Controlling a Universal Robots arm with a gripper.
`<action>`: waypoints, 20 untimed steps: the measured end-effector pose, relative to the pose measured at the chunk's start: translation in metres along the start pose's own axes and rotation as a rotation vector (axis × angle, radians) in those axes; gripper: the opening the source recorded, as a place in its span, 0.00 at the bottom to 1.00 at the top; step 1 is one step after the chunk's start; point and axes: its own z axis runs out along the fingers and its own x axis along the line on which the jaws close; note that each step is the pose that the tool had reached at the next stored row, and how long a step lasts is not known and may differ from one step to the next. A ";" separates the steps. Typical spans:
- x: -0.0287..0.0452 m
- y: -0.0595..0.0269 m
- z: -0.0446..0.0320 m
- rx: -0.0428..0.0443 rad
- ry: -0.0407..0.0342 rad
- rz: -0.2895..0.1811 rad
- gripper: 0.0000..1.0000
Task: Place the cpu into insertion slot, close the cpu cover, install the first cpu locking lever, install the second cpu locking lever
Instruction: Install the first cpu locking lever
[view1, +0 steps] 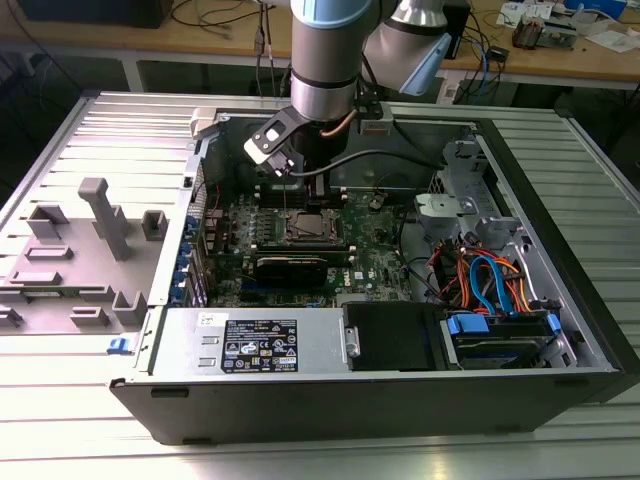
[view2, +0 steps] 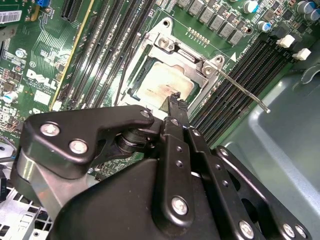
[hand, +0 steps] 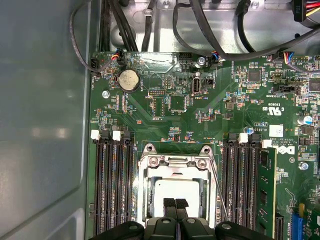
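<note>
Currently the gripper (hand: 175, 204), fingers pressed together, has its tips at the cpu (hand: 175, 187). The cpu lies in the insertion slot (view2: 135, 87) under the lowered cpu cover (hand: 175, 162). One locking lever (view2: 245, 92) juts over the memory slots (view2: 260, 60).

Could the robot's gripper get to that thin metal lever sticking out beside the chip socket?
Probably yes. The gripper hangs just above the cpu, and the lever juts out beside it over the low memory slots, with nothing covering it.

Exterior view high, wide on PC case (view1: 330, 405); both wrist views close-up on shared insertion slot (view2: 135, 90) (hand: 148, 200).
</note>
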 end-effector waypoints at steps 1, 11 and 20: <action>0.0000 0.0000 0.0000 0.0000 -0.0001 0.000 0.11; 0.0005 -0.0001 -0.0187 0.0001 -0.0008 0.000 0.11; 0.0009 -0.0001 -0.0328 0.0000 -0.0018 0.000 0.11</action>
